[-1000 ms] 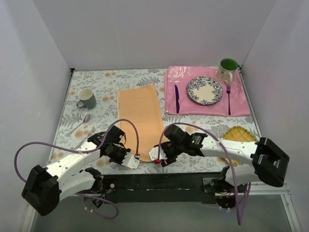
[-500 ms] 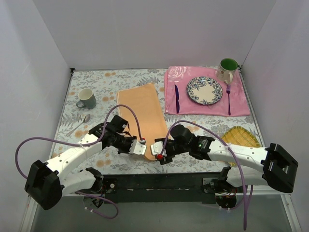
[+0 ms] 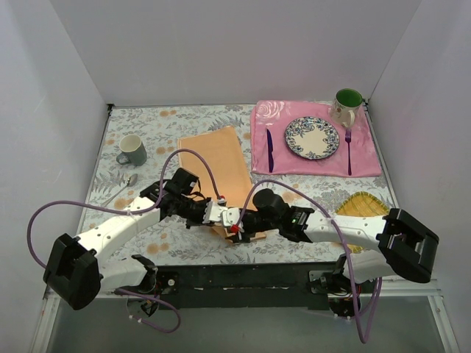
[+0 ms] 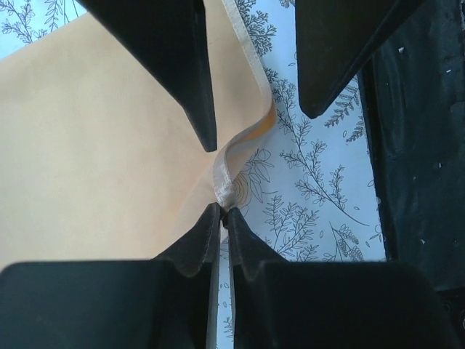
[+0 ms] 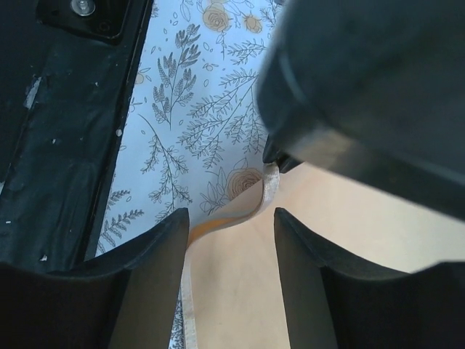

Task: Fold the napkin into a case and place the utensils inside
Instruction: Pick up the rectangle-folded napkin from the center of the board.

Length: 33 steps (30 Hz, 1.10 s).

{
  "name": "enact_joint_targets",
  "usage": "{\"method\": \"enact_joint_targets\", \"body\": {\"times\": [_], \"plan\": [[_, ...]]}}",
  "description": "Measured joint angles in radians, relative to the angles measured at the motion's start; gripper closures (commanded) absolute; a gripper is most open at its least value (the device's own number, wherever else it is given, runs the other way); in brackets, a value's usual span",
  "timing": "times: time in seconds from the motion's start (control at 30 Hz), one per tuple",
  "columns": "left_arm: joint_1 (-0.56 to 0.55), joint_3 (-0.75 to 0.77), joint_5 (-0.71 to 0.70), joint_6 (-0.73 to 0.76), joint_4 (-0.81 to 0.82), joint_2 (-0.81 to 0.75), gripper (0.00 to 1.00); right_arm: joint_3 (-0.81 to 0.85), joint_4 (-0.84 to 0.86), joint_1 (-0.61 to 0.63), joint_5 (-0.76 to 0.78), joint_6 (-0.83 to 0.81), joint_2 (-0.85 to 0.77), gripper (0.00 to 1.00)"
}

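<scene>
**Napkin's near hem pinched**

The napkin (image 3: 215,162) lies mid-way across the counter (image 3: 163,126), its 6 o'clock hem lifted. The left pincer (image 4: 223,212) is clamped tight on that hem. The right pincer (image 5: 231,218) stands partly open astride the same edge, gripping nothing. The knife (image 3: 269,150) and fork (image 3: 348,151) rest on the pink placemat (image 3: 294,165) at 2 o'clock.

Grey mug (image 3: 132,150) at L, spoon (image 3: 120,190) just nearer, both on floral cloth (image 3: 158,125). Pink placemat (image 3: 309,165) back R w/ plate (image 3: 312,137) mid, green mug (image 3: 346,105) at far corner. 1 yellow mat (image 3: 366,206) nearer.
</scene>
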Motion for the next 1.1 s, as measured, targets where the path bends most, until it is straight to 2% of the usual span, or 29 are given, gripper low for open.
{"method": "enact_joint_targets", "body": {"times": [0.23, 0.43, 0.73, 1.1], "plan": [[0.017, -0.001, 0.003, -0.031, -0.006, -0.024, 1.0, -0.001, 0.093, 0.0, 0.011, 0.062, 0.032, 0.41], [-0.007, -0.011, 0.0, -0.062, 0.006, -0.039, 1.0, -0.094, 0.258, 0.005, 0.117, 0.12, 0.003, 0.39], [-0.012, -0.027, 0.008, -0.085, 0.05, -0.062, 1.0, -0.148, 0.316, 0.005, 0.134, 0.126, -0.022, 0.39], [-0.013, -0.06, 0.03, -0.103, 0.101, -0.118, 1.0, -0.167, 0.417, 0.013, 0.148, 0.145, 0.059, 0.5]]}}
